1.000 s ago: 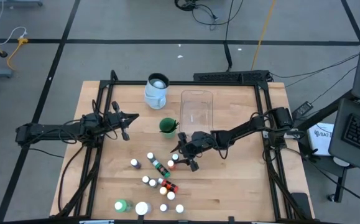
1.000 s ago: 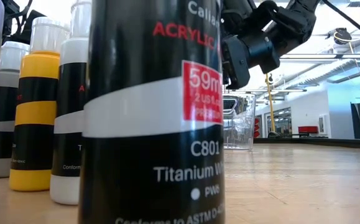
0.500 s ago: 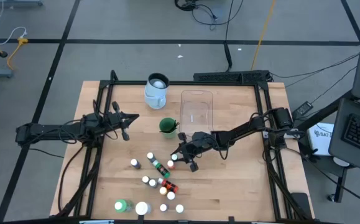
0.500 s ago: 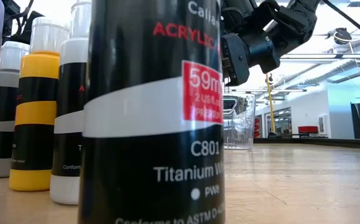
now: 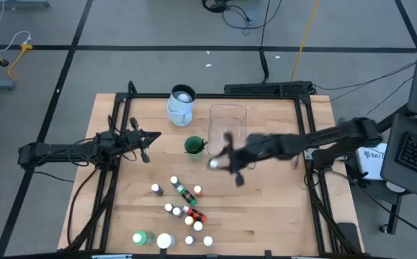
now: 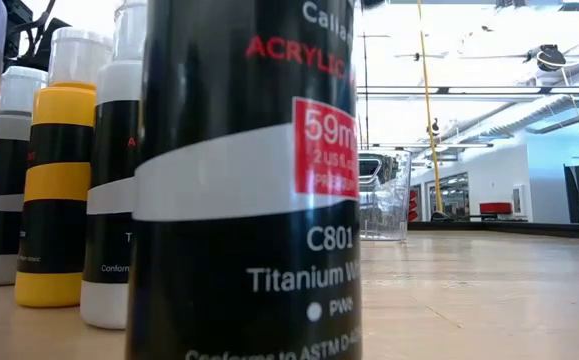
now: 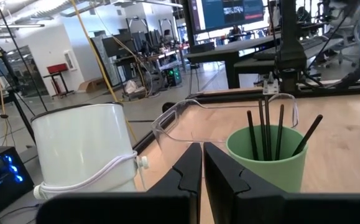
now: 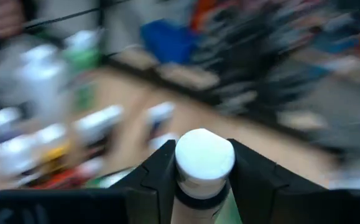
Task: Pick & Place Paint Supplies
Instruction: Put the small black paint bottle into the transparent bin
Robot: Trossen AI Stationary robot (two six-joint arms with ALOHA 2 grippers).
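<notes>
**Ana:** Room first. The left pincer (image 5: 153,136) hangs clenched on nothing near the worktop's (image 5: 280,216) left side, with bare wood around it. Just past it stand the pale jug (image 5: 181,103) and the green cup (image 5: 193,146) of brushes (image 7: 265,132).

**Ben:** And the middle?

**Ana:** The loose paint bottles (image 5: 186,212) crowd the near edge, some upright, some lying down; a green bottle (image 5: 141,237) and a white jar (image 5: 165,241) sit closest to that edge. The clear tub (image 5: 227,124) stands by the far edge.

**Ben:** The right side?

**Ana:** The right pincer (image 5: 220,162) hangs above the centre, beside the tub, grasping a white-capped bottle (image 8: 204,163) between its fingers (image 8: 157,180). The worktop right of it is open wood.

**Ben:** Anything unclear?

**Ana:** The right arm is smeared, so the held bottle's colour cannot be told. In the low view a black bottle (image 6: 244,180) fills about a third of the picture and is cut off above and below.
</notes>
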